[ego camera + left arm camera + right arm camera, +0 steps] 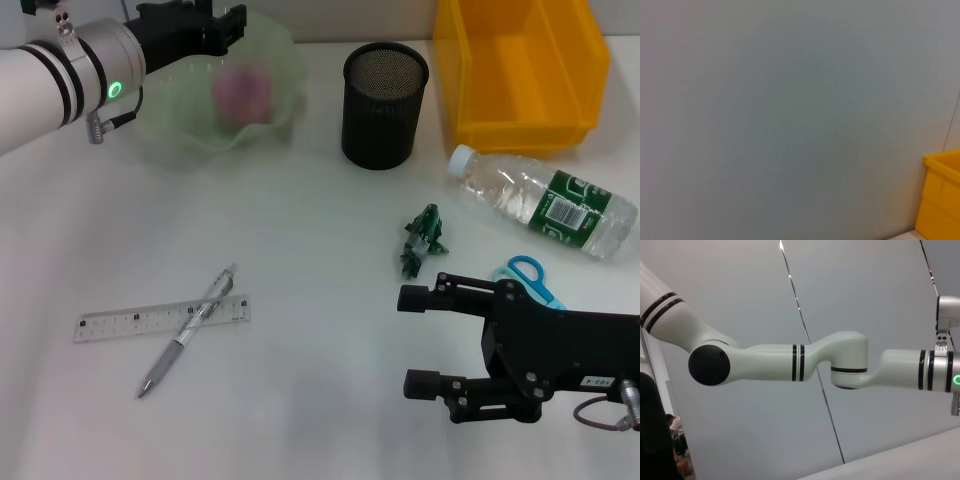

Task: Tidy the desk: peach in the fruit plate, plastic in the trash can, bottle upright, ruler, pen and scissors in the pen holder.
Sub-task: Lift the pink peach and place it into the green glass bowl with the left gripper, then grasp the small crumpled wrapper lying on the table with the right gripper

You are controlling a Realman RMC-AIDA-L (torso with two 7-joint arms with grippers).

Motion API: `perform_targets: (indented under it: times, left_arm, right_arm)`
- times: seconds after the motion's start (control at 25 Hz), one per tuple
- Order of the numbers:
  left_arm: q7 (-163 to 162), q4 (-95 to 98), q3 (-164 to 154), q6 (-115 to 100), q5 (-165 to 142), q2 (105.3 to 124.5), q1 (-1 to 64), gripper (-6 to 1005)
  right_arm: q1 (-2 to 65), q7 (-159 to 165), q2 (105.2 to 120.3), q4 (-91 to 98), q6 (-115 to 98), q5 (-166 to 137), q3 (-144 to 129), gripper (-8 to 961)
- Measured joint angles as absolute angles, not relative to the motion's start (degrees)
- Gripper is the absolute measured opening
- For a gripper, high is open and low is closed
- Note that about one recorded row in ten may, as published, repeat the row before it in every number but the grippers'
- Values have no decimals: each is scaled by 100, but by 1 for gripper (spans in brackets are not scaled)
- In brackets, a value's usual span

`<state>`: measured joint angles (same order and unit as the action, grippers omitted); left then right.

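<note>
Left hand (215,25): at the far rim of the green fruit plate (180,135), above it; whether it is wide or narrow I cannot tell.
Peach (243,92): lies in the fruit plate, just beside the left hand.
Right hand (418,340): well above the tabletop (320,400), well apart from the fruit plate; its two black fingers (425,298) stand wide, nothing between them.
Scissors (528,276): blue handles showing from under the right hand's body on its far side.
Plastic (423,240): green crumpled scrap between the right hand and the pen holder (384,105).
Bottle (545,200): lying on its side, between the scissors and the yellow bin (520,70).
Pen (190,328): lies across the ruler (160,318), well apart from the fruit plate.
Head view only: all the tabletop things.
Left wrist view: bare wall and a corner of the yellow bin (942,200).
Right wrist view: the left arm (790,362) from the side, against the wall.
</note>
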<state>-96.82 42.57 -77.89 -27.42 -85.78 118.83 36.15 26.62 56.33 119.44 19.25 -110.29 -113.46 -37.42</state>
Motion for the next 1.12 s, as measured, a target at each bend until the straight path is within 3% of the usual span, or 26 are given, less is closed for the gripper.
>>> perform_targets:
  times: [0.36, 0.56, 0.8, 1.12]
  left_arm:
    - [-9742, 4247, -7559, -2886, -8232, 11870, 3554, 553]
    - [-9519, 4131, -6553, -4721, -7542, 11835, 3430, 752]
    - [-9012, 3689, -5347, -7532, -7515, 11771, 3323, 750]
    - [-7462, 3684, -5445, -9246, -8295, 11752, 2877, 746]
  right_arm:
    - [2648, 5633, 11935, 1925, -11016, -11327, -3741, 804]
    - [2617, 5633, 11935, 1925, -11066, -11327, -3736, 804]
    - [2530, 5633, 11923, 1963, -11070, -11313, -3711, 803]
    - [2370, 5634, 11904, 2059, -11079, -11310, -3481, 803]
